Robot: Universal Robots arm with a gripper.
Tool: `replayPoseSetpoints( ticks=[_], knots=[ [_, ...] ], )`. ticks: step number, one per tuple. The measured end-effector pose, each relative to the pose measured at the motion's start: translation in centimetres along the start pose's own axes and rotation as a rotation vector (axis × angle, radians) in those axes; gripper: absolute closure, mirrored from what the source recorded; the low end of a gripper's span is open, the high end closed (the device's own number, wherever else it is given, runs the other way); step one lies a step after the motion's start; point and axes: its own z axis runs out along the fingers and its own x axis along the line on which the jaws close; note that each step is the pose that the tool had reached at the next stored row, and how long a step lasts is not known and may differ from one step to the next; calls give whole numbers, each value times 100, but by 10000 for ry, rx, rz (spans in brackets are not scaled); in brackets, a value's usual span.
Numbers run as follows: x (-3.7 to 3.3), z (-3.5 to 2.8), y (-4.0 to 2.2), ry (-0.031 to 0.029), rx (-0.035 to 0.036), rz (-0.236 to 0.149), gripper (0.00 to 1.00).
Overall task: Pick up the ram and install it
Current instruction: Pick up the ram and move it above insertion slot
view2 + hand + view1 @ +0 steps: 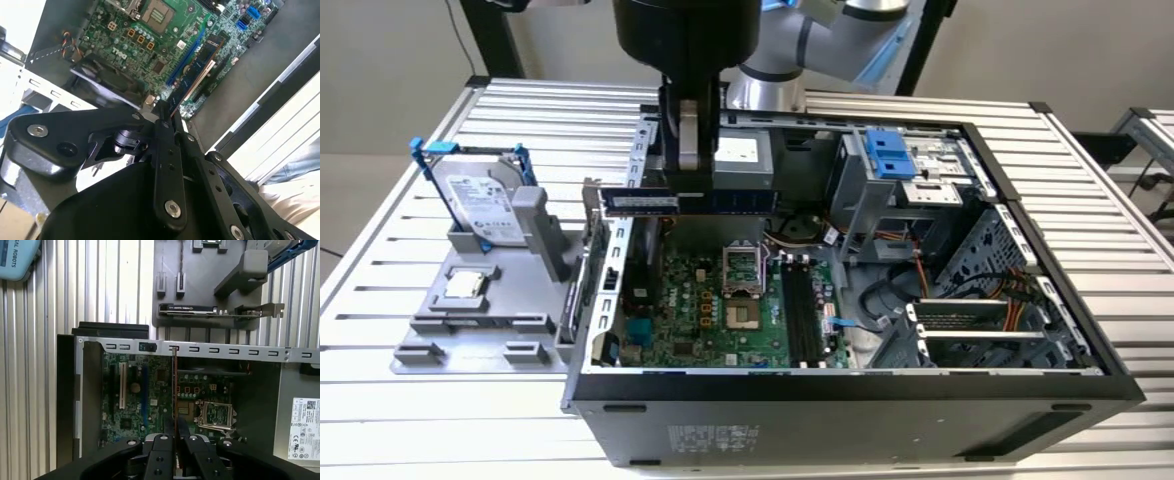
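The ram (640, 202) is a long blue stick with black chips, and it hangs level above the back of the open computer case (854, 385). My gripper (698, 188) is shut on its middle from above. In the first wrist view the ram (195, 75) (174, 385) appears edge-on, running out from between the fingertips (159, 120) (167, 426) over the green motherboard (720, 300). The long black slots (801, 305) lie below it, toward the exterior view's right and nearer the case front.
A grey fixture (467, 335) on the slatted table at the exterior view's left holds a hard drive (480, 200) and a processor (464, 287). An expansion card (200, 310) rests on that fixture. Drive bays (894, 160) and cables (961, 290) fill the case's right side.
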Motion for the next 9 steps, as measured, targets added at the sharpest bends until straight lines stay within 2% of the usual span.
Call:
replayPoseSetpoints(
  ticks=[9],
  knots=[
    [2, 1, -128, -1, 0, -48, 100]
  ],
)
